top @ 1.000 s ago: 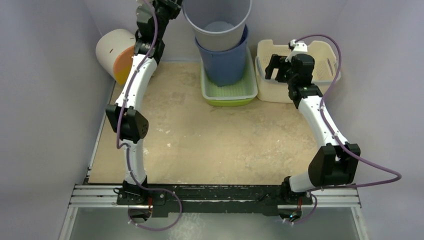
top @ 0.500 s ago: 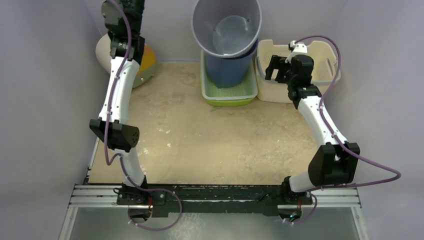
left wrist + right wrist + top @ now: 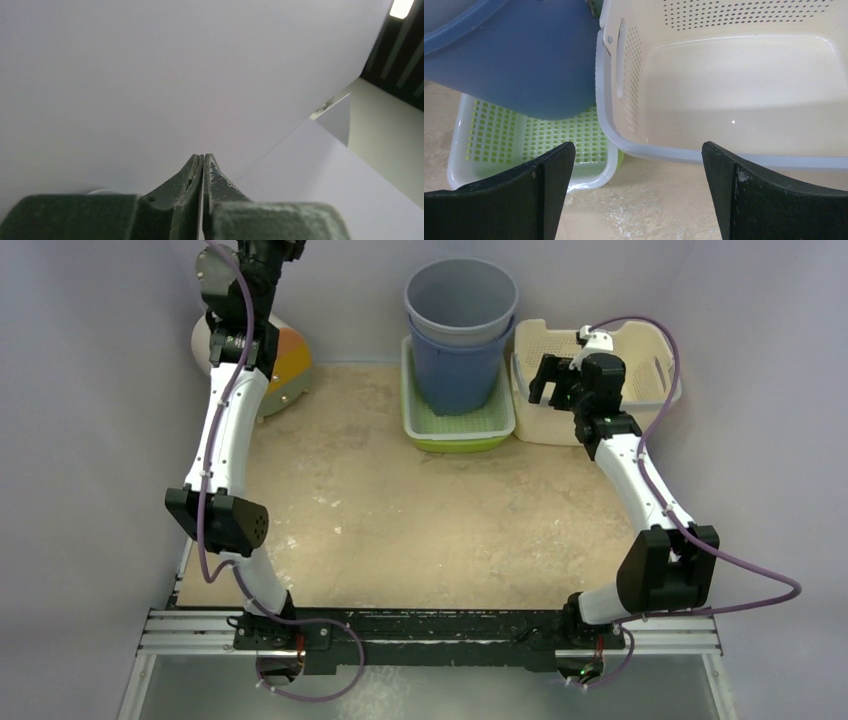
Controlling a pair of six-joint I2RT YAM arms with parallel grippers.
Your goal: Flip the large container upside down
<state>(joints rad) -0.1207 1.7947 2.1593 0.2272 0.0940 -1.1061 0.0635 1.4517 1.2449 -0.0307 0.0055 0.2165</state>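
The left pincer [image 3: 203, 156] is pressed shut on nothing, held high at the far left and facing bare wall. The right pincer [image 3: 638, 146] stands wide open and empty, well above the table [image 3: 420, 510] just in front of the cream basket [image 3: 640, 350].

We take the large container to be the grey bucket [image 3: 461, 300]. It stands upright, mouth up, nested inside a blue bucket [image 3: 455, 375] that itself sits in a green tray [image 3: 455, 432] at the far middle of the table. It looks to us like thin moulded plastic: smooth, round and tapered, with a rolled rim, and empty as far as we can see.

We judge it light and fairly stiff, though the wall may flex under a pinch and the smooth taper could slip. The rim seems the best hold, one finger inside and one outside, since the body looks too broad for these jaws. Because it is nested, we expect the blue bucket may lift with it.

The tray and basket are perforated plastic, and the table is sandy and matt.
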